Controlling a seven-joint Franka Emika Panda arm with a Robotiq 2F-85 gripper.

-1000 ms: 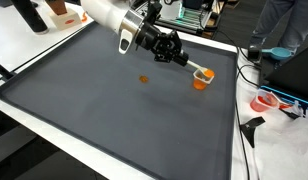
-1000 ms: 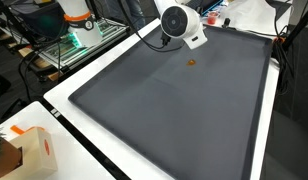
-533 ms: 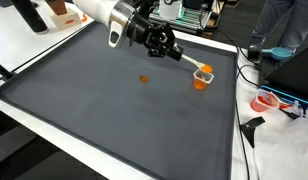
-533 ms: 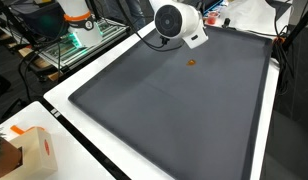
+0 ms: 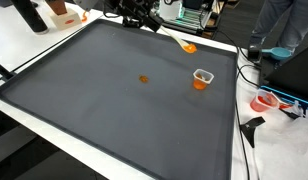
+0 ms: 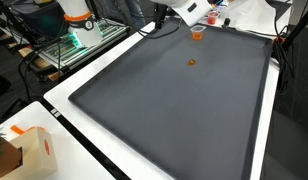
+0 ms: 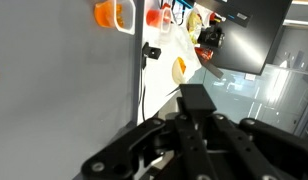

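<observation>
In an exterior view the cup [image 5: 202,78] sits on the mat [image 5: 114,125] at the frame's right. A small piece [image 5: 145,79] lies on the mat, left of it. The spoon [image 5: 180,43] is above the cup, near the top.

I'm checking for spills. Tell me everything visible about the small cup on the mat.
The cup is small, clear-looking plastic with orange filling its lower part. It stands upright, open-topped, on the dark mat near its edge. Nothing touches it: the gripper, holding a spoon, is raised well apart.
</observation>
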